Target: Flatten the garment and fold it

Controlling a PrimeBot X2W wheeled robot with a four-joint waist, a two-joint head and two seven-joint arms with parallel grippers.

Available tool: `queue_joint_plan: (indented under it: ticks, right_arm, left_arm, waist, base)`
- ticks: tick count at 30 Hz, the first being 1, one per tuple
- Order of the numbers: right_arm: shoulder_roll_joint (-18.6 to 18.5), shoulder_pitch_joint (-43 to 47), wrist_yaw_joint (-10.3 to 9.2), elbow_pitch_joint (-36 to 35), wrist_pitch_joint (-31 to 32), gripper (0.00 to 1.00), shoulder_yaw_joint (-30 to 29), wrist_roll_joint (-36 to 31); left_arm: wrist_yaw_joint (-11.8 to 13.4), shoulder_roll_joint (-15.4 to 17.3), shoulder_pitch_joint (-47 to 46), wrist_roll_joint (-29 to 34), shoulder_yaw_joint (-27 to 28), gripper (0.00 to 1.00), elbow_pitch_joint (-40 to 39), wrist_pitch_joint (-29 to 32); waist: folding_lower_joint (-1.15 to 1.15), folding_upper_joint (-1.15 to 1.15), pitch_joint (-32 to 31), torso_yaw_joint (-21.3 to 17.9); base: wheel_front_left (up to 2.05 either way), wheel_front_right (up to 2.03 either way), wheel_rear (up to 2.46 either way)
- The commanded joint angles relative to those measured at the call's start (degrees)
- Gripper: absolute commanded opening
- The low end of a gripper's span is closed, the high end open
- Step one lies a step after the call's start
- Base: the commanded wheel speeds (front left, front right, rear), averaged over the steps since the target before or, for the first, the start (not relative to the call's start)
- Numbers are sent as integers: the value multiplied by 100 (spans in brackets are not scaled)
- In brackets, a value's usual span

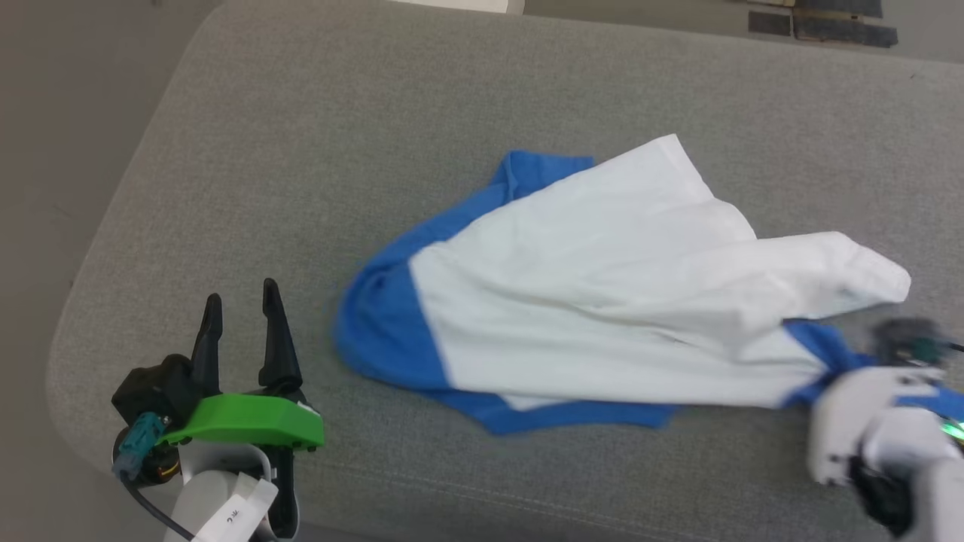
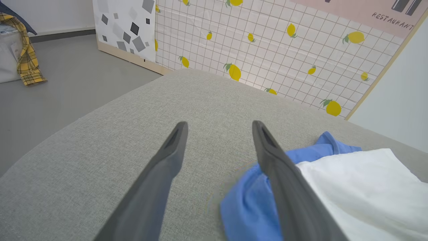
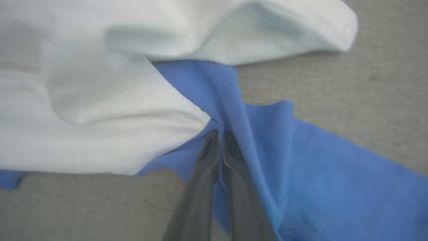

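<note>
The garment (image 1: 595,293), a white T-shirt with royal-blue parts, lies crumpled across the middle and right of the grey cushioned surface (image 1: 376,113). My left gripper (image 1: 242,305) stands open at the lower left, a short way left of the shirt's blue edge, nothing between its fingers; the left wrist view has the blue and white cloth (image 2: 334,190) beside its right finger (image 2: 277,167). At the lower right, my right arm (image 1: 881,429) is blurred at the shirt's blue end. In the right wrist view my right gripper (image 3: 220,137) is shut on a pinch of blue fabric (image 3: 254,140).
The grey surface has rounded corners, its left edge dropping to a grey floor (image 1: 45,150). A lemon-patterned tiled wall panel (image 2: 284,50) stands beyond the far end. A yellow plaid cloth (image 2: 25,50) hangs over something white on the floor far off.
</note>
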Motion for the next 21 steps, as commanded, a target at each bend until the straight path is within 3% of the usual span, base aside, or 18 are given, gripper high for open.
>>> queue_joint_plan:
  ticks: [1, 6, 11, 12, 14, 18, 21]
  right_arm:
    - [-80, 208, -23, -95, -44, 0, -385, -99]
    - [-70, 521, -23, -392, -60, 0, -1447, -253]
    - [-68, 599, -23, -314, -240, 0, -1914, -229]
    - [-68, 590, -23, -312, -364, 99, -1850, -161]
    - [-68, 539, -23, -359, -658, 100, -1653, 39]
    - [-67, 468, -23, -722, -1535, 100, -472, 508]
    - [-141, 375, -23, -843, -1795, 100, 398, 682]
  left_arm:
    - [-5, -19, 14, -17, 11, 100, 12, -20]
    - [-41, -19, 114, 34, 49, 100, 43, -20]
    - [-40, -20, 195, 62, 31, 100, 56, -20]
    - [-45, -20, 209, 66, 19, 100, 64, -20]
    - [-51, -20, 229, 78, 2, 100, 76, -20]
    - [-76, -20, 252, 117, -26, 100, 62, -20]
    - [-87, -20, 221, 124, -48, 100, 16, -20]
  waist:
    - [0, 0, -115, -38]
    - [0, 0, -288, -192]
    - [0, 0, -433, -351]
    - [0, 0, -458, -375]
    - [0, 0, -490, -409]
    - [0, 0, -501, -445]
    - [0, 0, -419, -429]
  base:
    - [0, 0, 0]
    - [0, 0, 0]
    - [0, 0, 0]
    - [0, 0, 0]
    - [0, 0, 0]
    - [0, 0, 0]
    - [0, 0, 0]
